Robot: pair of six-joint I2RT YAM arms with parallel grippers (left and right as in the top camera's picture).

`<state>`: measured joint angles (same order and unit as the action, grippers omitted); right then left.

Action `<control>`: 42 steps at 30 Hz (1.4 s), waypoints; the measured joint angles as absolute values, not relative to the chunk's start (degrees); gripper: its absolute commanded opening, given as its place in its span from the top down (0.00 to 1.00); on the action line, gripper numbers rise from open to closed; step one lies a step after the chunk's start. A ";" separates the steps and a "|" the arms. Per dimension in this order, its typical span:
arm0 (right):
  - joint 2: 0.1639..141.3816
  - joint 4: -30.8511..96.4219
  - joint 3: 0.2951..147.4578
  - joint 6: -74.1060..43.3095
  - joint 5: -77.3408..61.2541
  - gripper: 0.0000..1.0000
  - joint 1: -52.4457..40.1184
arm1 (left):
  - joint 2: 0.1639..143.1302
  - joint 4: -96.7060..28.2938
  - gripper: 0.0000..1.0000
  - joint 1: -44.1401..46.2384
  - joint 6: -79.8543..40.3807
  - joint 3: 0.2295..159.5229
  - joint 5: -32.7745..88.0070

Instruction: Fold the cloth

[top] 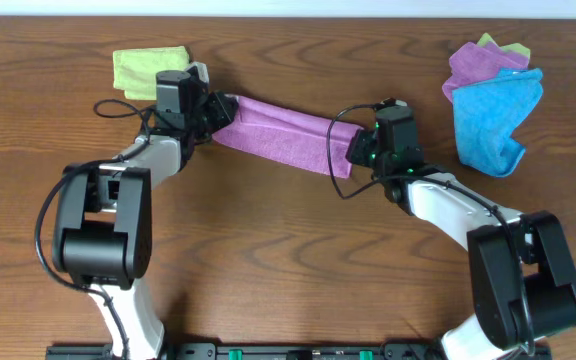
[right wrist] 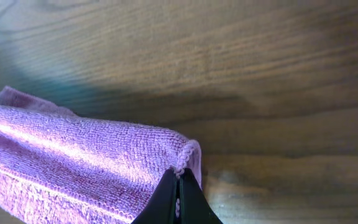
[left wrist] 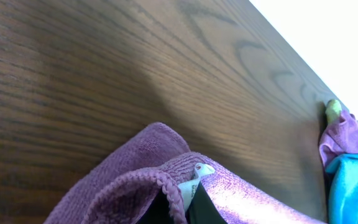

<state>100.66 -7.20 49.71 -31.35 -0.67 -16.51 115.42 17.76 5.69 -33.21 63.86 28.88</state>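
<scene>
A purple cloth (top: 283, 133) is stretched in a folded band between my two grippers over the table's middle. My left gripper (top: 218, 108) is shut on the cloth's left end; in the left wrist view the cloth (left wrist: 123, 180) drapes over the fingers (left wrist: 179, 208), with a white label beside them. My right gripper (top: 353, 148) is shut on the cloth's right end; in the right wrist view the black fingertips (right wrist: 179, 186) pinch the stitched corner of the cloth (right wrist: 73, 155).
A folded yellow-green cloth (top: 148, 70) lies at the back left. A pile of blue (top: 493, 120), purple and green cloths (top: 483, 60) lies at the back right, also in the left wrist view (left wrist: 350, 168).
</scene>
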 measured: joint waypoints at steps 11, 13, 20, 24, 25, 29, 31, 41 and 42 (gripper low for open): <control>101.65 -9.74 49.78 -29.04 2.48 0.99 -16.51 | 120.31 21.43 0.94 7.46 -33.21 65.06 26.24; 102.50 -9.76 49.78 -28.64 2.98 0.98 -16.51 | 121.82 21.43 0.94 7.84 -33.21 66.26 26.00; 104.99 -9.67 49.78 -27.68 4.54 0.59 -16.51 | 122.91 21.47 0.72 8.23 -32.84 67.33 24.80; 105.01 -9.58 49.78 -27.35 4.34 0.55 -16.51 | 122.91 21.50 0.53 7.84 -32.75 67.48 24.29; 105.01 -9.50 49.78 -27.35 3.92 0.55 -16.51 | 122.91 21.47 0.51 7.73 -32.38 67.48 24.18; 104.49 -8.21 49.78 -27.57 2.31 0.57 -16.51 | 122.23 20.71 0.43 7.18 -31.20 67.51 24.14; 103.63 -7.09 49.78 -27.92 1.87 0.57 -16.51 | 121.21 19.53 0.43 6.74 -30.85 67.51 24.05; 92.77 0.73 49.78 -30.00 -0.25 0.55 -16.51 | 117.16 10.00 0.44 5.67 -29.56 67.72 23.81; 91.77 1.48 49.78 -30.13 -0.34 0.54 -16.51 | 117.16 9.28 0.44 5.67 -29.54 67.72 23.97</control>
